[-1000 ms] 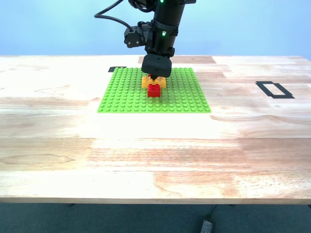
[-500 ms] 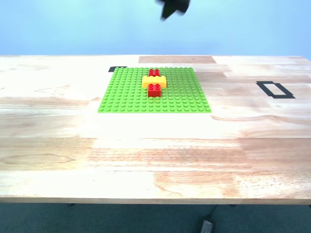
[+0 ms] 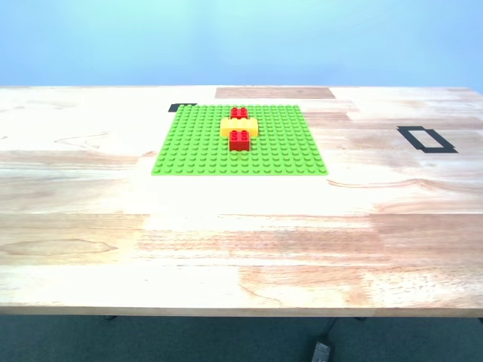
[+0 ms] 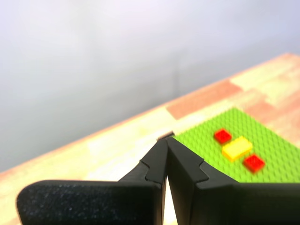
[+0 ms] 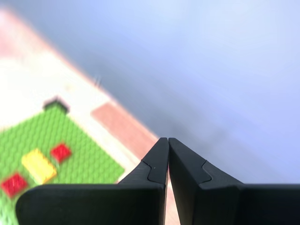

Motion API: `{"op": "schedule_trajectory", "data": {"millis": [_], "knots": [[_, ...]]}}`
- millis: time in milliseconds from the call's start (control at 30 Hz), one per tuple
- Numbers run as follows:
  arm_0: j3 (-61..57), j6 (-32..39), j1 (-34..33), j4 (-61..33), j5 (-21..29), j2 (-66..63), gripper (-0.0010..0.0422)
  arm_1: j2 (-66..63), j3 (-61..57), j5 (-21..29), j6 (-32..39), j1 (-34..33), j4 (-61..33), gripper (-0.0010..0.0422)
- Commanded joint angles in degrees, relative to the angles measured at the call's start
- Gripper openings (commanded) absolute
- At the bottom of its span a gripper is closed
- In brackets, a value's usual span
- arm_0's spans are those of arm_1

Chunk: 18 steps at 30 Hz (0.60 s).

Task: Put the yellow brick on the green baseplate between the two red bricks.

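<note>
The yellow brick [image 3: 239, 127] sits on the green baseplate [image 3: 196, 147] between the two red bricks [image 3: 240, 139], so the task looks done, with my first gripper [image 4: 167, 138] and my second gripper [image 5: 168, 139] both closed on nothing, well above.

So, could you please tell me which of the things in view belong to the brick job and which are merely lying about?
Part of the job:
- yellow brick, seated on the plate between the reds
- far red brick
- near red brick
- green baseplate

Just lying about:
- black tape rectangle on the table, toward the exterior view's right
- black tape mark at the plate's far corner
</note>
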Motion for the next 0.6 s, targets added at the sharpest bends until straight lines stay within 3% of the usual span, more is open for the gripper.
{"op": "schedule_trajectory", "data": {"millis": [33,200,333,600], "knots": [[-1.51,-3.32,0.02,5.03,0.00,-0.90,0.0000,-10.19,-12.35,0.17,7.02,-3.67,9.07,0.0000],[-8.55,-8.02,0.02,13.70,0.00,-5.25,0.0000,-25.86,-29.09,0.39,16.92,-8.81,15.87,0.0000],[-15.39,-11.08,0.02,17.86,-3.15,-9.70,0.0000,-36.24,-38.51,4.15,22.93,-11.72,16.50,0.0000],[-27.82,-15.13,-0.04,21.86,-5.79,-21.64,0.0000,-52.83,-49.37,7.34,24.70,-12.59,16.13,0.0000]]}}
